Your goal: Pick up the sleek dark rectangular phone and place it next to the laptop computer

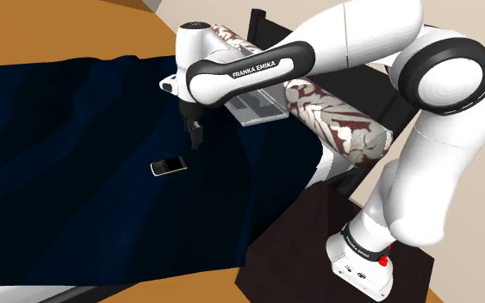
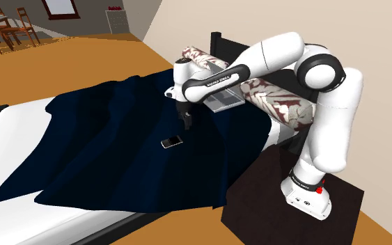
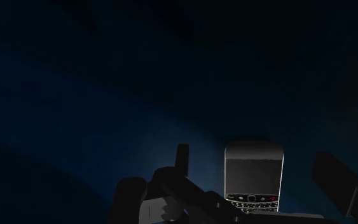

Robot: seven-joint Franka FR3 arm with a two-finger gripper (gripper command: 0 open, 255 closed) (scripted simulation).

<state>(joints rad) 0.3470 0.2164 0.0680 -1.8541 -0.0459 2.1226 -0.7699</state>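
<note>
My gripper (image 1: 195, 133) hangs just above the phone (image 1: 169, 165), spread wide and holding nothing.

The phone, dark with a silvery rim and a small keypad, lies flat on the navy blanket (image 1: 77, 155). In the wrist view it sits between my fingers (image 3: 182, 156), which do not touch it. The grey laptop (image 1: 258, 108) rests farther up the bed beside the patterned pillow (image 1: 339, 125), apart from the phone.

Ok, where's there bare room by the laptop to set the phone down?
Bare navy blanket lies between the laptop and the phone, and widely to the shoulder view's left of the phone. Crowded: the patterned bolster pillow flanks the laptop on that view's right.
</note>
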